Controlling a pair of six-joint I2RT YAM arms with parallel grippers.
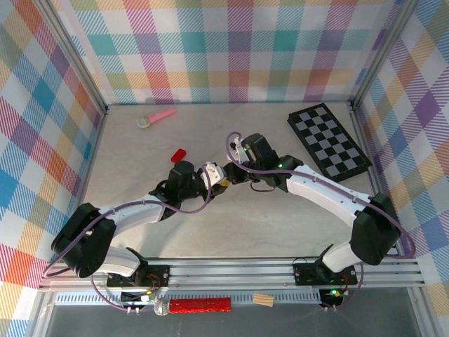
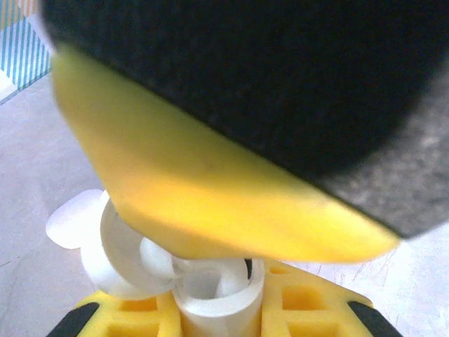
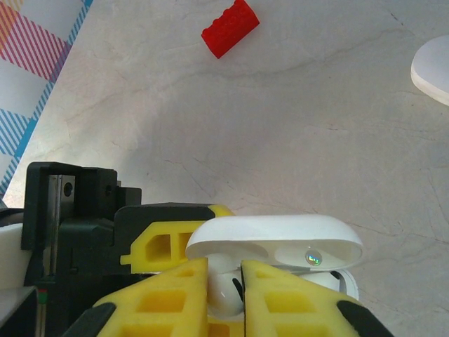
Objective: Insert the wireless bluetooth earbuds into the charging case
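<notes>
Yellow fingers (image 3: 168,302) meet near the red block (image 3: 230,28): your left end effector (image 2: 217,309) grips the charging case (image 3: 273,239), your right end effector (image 3: 224,268) pinches an earbud (image 3: 226,293); the right wrist view shows the case open.

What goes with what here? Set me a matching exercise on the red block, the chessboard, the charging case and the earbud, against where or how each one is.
Things:
1 red block
2 chessboard
3 charging case
4 earbud

Places or states:
A between the fingers of the right gripper
B flat at the back right of the table
C lid open, clamped in the left gripper
D loose on the table, beyond both grippers

Pairs: 1-D, 2-B, 3-C, 4-A
</notes>
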